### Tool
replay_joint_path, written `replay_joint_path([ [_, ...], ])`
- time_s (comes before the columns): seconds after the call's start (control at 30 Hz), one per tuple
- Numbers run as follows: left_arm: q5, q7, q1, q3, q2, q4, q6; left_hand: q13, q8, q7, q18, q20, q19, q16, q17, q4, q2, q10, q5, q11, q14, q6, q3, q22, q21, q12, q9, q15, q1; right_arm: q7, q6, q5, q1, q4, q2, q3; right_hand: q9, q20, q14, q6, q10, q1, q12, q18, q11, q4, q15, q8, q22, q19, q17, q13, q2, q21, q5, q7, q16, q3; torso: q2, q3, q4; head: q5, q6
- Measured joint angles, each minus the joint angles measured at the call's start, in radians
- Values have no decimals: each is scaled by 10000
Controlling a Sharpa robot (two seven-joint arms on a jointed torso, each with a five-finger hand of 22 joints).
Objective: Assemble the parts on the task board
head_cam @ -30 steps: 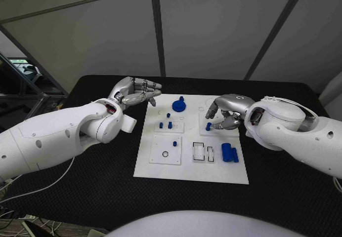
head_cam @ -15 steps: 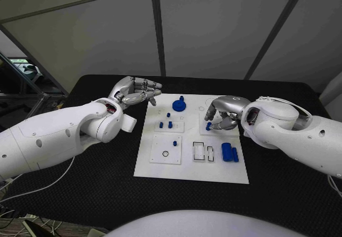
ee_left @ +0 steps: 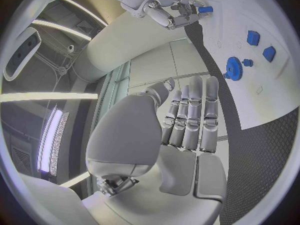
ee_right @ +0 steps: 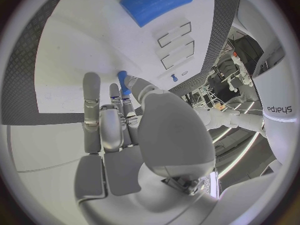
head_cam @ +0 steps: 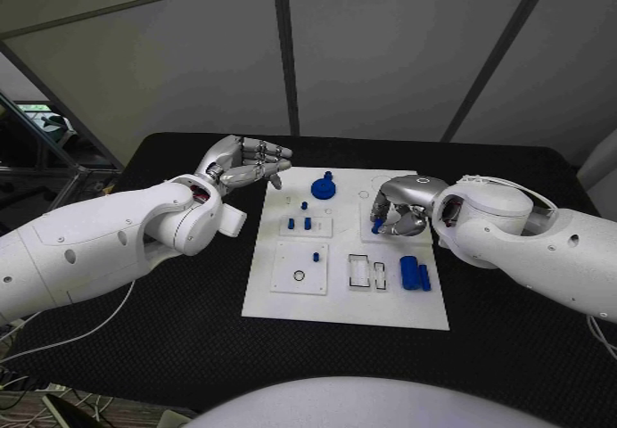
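Note:
The white task board (head_cam: 345, 308) lies in the middle of the black table. My right hand (head_cam: 401, 209) hovers low over its far right plate and pinches a small blue peg (head_cam: 377, 227) (ee_right: 123, 81) between thumb and fingers. The peg's lower end is close to the plate; contact cannot be told. My left hand (head_cam: 244, 165) (ee_left: 187, 120) is raised off the board's far left corner, fingers apart, holding nothing. On the board are a blue gear (head_cam: 323, 188) (ee_left: 234, 65), small blue pegs (head_cam: 299, 225) and two blue cylinders (head_cam: 413, 274) (ee_right: 156, 2).
Two rectangular slots (head_cam: 366, 272) (ee_right: 176, 45) sit beside the cylinders. A near left plate has a round hole (head_cam: 299, 277) and a small peg (head_cam: 315, 259). Black table surface (head_cam: 154, 348) surrounds the board.
My right hand has shifted slightly left and down over the far right plate with the peg in it. The left hand has barely moved.

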Motion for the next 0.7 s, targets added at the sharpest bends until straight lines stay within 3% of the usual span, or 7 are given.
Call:
replay_joint_path([
  [0.27,0,0,0,0,-5,1,0,1,0,0,1,0,0,0,1,0,0,-36,0,36,0,0,0,0,0,0,1,0,0,-1,11,-42,-4,7,12,-2,54,-89,16,477,531,93,96,0,-170,34,-125,198,367,267,92,32,97,263,-3,-142,84,135,-4,0,-1,6,-17],
  [0.37,0,0,0,0,-7,1,0,0,0,0,0,0,0,0,1,0,0,-36,0,36,0,0,0,1,0,0,1,0,0,0,-23,-49,-6,8,13,-2,77,-93,15,536,625,34,96,-162,-193,73,-125,198,493,339,183,36,177,345,-11,-174,136,174,-4,0,-1,6,-24],
  [0.57,0,-1,0,0,-8,0,0,1,0,0,0,0,0,0,1,0,0,-36,0,36,0,0,0,1,0,0,1,0,0,-9,-219,-55,-14,8,15,-7,86,-178,17,739,872,78,96,-160,-262,42,-196,287,716,502,298,63,269,499,-69,-232,251,205,-4,-1,-1,-9,-32],
  [0.7,1,-1,0,0,-8,-1,0,1,0,0,0,0,0,0,1,0,0,-36,0,36,0,0,0,1,0,0,1,0,0,-53,-458,-55,-34,73,-12,-19,89,-197,18,820,998,171,95,-160,-315,-20,-268,344,902,592,418,81,387,620,-446,-217,327,357,-3,-1,-1,-11,-35],
])
